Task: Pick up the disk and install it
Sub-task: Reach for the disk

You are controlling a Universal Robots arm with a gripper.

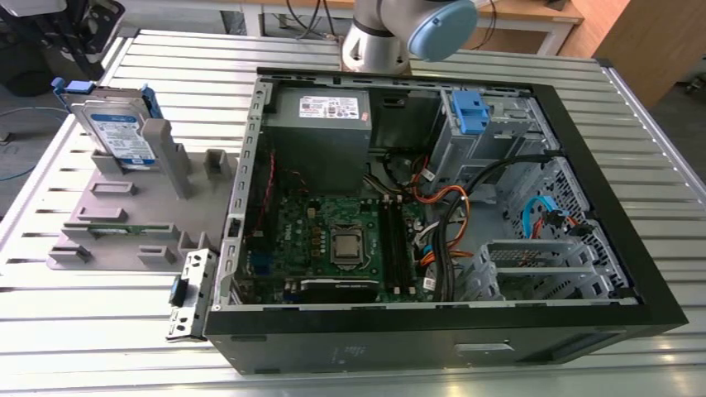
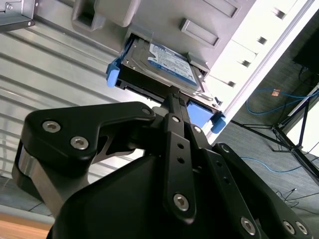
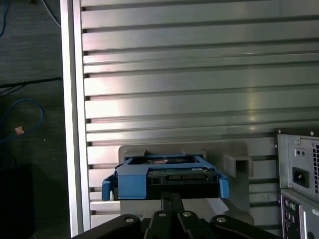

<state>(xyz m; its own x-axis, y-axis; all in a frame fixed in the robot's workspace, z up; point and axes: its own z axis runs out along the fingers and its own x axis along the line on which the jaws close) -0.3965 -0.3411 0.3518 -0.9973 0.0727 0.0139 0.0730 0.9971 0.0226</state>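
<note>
— On the slatted surface point(image 1: 66, 306), where did the disk point(image 1: 119, 132) stand at this entry?

— Upright on edge in a grey stand point(image 1: 121, 219), at the exterior view's left, near the open computer case point(image 1: 617, 273). Not yet lifted.

— Claw point(image 2: 172, 95) point(image 3: 172, 198)?

— Pressed together and pinching nothing, as seen in both wrist views. It was aimed at the disk's blue-framed edge. Whether it touched that edge, I could not tell.

— How was the disk expected to handle?

— Judgement only: stiff, dense for its size, and unforgiving of knocks. The smooth metal faces might slip under a light pinch. The blue plastic frame point(image 3: 124, 181) looked likely to flex, so it seemed a poor place to squeeze.

— Hold point?

— Best guess was across the two flat faces, near the free upper edge that stood clear of the stand, with the pads on metal rather than on the frame.
</note>
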